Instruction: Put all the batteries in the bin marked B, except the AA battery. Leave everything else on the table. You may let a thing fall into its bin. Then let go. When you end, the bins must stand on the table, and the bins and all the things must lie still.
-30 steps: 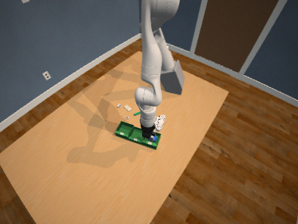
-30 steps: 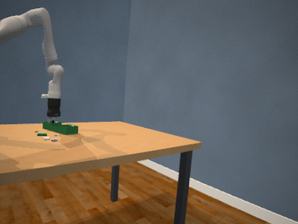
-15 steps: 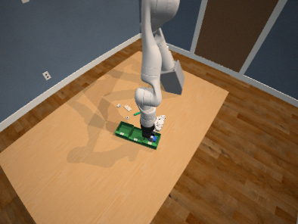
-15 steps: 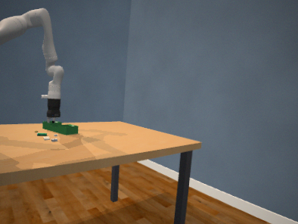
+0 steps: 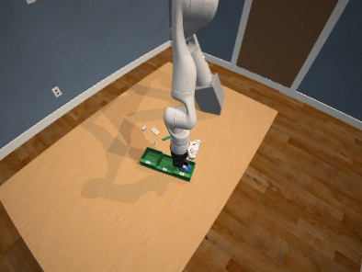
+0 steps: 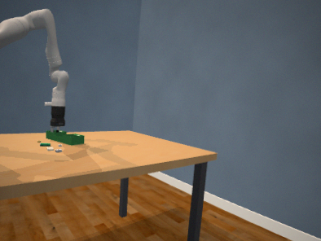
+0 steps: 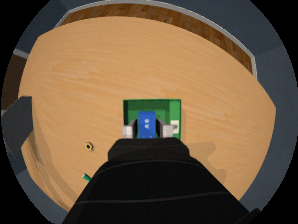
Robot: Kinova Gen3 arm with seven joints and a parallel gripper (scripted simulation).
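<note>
A green bin (image 5: 153, 158) (image 6: 72, 138) (image 7: 160, 104) with three compartments stands on the table. My gripper (image 5: 180, 165) (image 6: 55, 129) (image 7: 146, 125) points straight down over its right-end compartment. The fingers stand open, with a small blue battery (image 5: 186, 169) (image 7: 147, 124) between them, low in that compartment. I cannot read the bin's marks. A green cylinder (image 5: 165, 137) (image 6: 45, 144) (image 7: 87, 176) lies on the table behind the bin. A small ring with a dark hole lies near it.
Two small white pieces (image 5: 144, 128) (image 5: 155, 130) lie on the table further behind the bin. The white shape that shows just behind the bin's right end is part of my wrist. The grey arm base (image 5: 210, 94) stands at the table's far side.
</note>
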